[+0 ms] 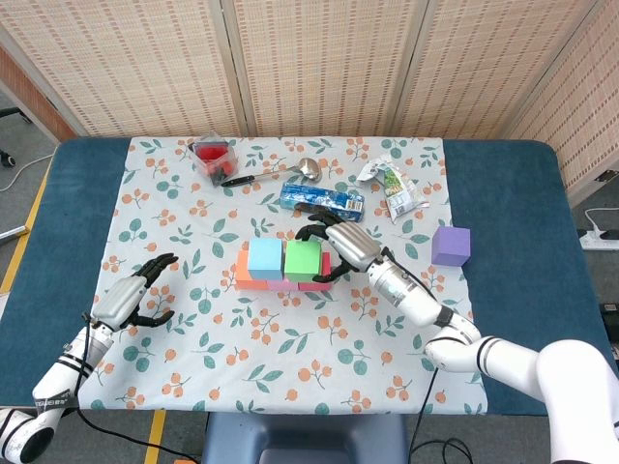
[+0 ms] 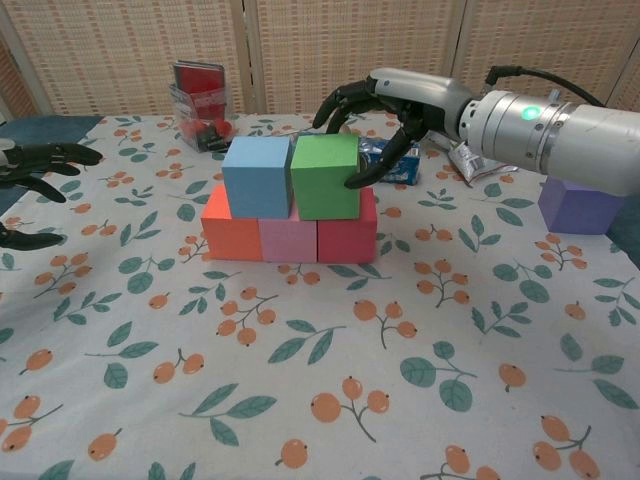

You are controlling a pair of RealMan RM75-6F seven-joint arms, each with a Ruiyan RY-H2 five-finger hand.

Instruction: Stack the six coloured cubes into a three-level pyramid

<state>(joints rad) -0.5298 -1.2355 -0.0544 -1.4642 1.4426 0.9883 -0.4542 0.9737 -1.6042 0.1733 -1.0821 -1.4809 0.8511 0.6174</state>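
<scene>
Seen from the head view: near the middle of the flowered tablecloth (image 1: 174, 208), a bottom row of orange cube (image 1: 242, 280), pink cube (image 1: 282, 285) and red cube (image 1: 319, 275), with a blue cube (image 1: 265, 258) and a green cube (image 1: 303, 259) side by side on top. Right hand (image 1: 346, 244) curved over the green cube's right side, fingers spread, a fingertip at the cube's right face; firm grip or mere touch not clear from here. Purple cube (image 1: 451, 245) alone toward the right edge of the cloth, well apart from the stack. Left hand (image 1: 135, 295) low near the left edge, fingers apart, holding nothing. Seen from the chest view: right hand (image 2: 385, 110) arched behind and right of the green cube (image 2: 325, 177), thumb tip touching its right face, other fingers (image 2: 335, 103) hovering above its back edge. Left hand (image 2: 35, 165) at the left border, fingers wide apart.
</scene>
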